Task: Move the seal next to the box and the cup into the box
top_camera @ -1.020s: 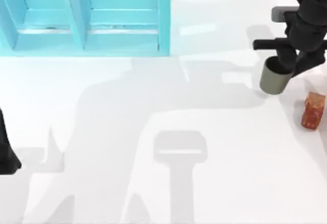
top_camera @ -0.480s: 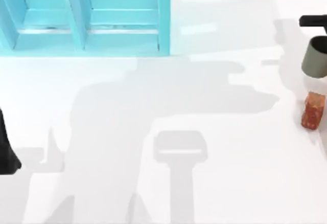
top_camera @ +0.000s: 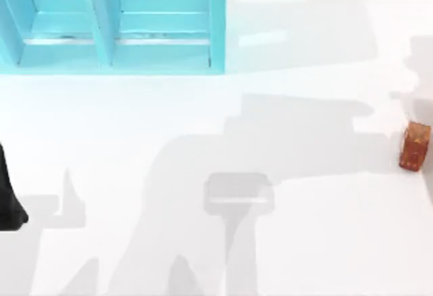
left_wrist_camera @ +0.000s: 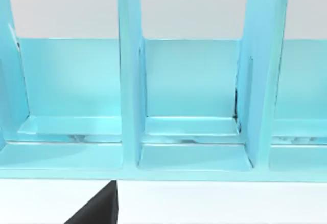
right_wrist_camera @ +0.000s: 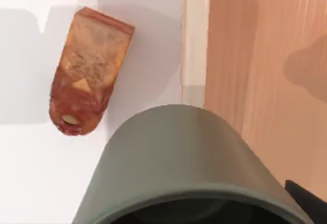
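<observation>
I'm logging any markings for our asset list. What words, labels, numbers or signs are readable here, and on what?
None: no readable text anywhere.
Seal: only a mottled orange-speckled surface, no letters; its end face in the right wrist view shows a pale mark, not legible as a sign.
Cup: plain matte walls, no label.
Box: plain blue walls and dividers, no print.
Table: only shadows.

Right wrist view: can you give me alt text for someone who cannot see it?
A dark olive-grey cup looms close to the camera, its rim towards the lens. Beyond it the reddish-brown seal lies on the white table, apart from the cup. Past the table's edge is a tan surface.
</observation>
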